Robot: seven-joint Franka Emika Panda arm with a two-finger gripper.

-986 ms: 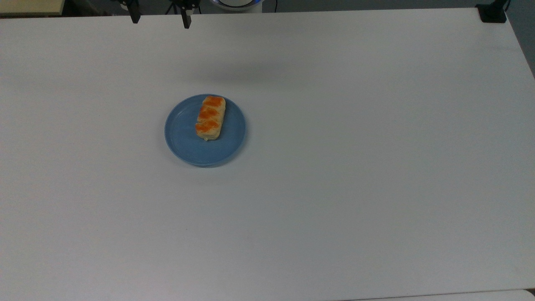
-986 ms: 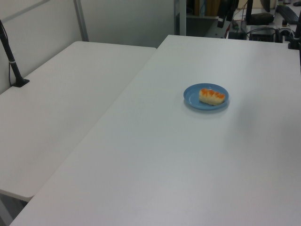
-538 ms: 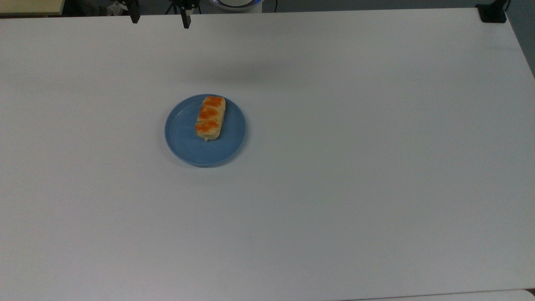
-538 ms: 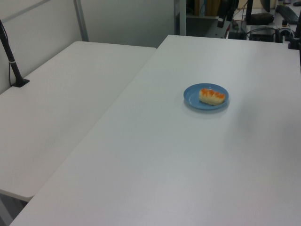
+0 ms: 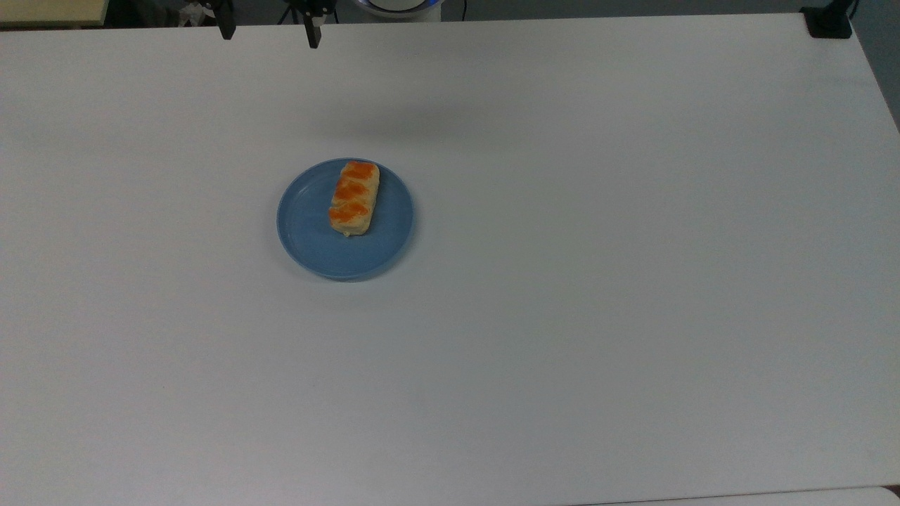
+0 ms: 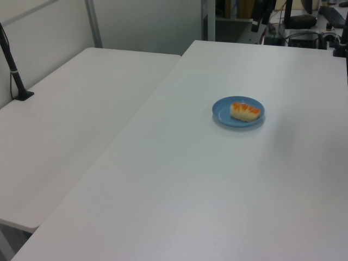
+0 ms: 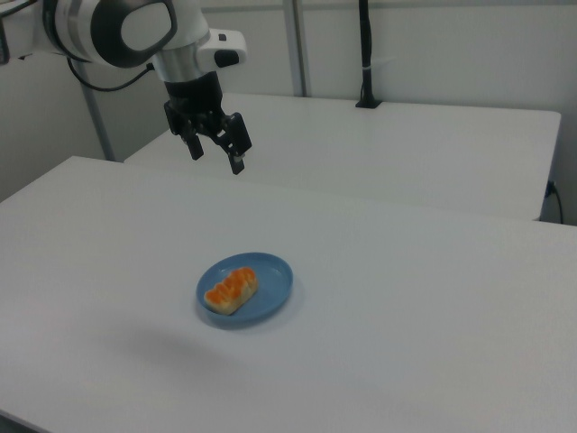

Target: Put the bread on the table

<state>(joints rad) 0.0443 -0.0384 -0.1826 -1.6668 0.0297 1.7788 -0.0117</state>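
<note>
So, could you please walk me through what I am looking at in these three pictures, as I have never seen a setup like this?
It is one robot arm filmed by three fixed cameras. The top view looks down on the white table; the left view and the right view see it slantwise from opposite sides. At the arm's end is its tool, two dark fingers standing apart, so it is open and holds nothing. In the right view it hangs in the air above the table, beyond the blue plate. On the plate lies a small bread with orange patches. A second white table stands alongside.
</note>
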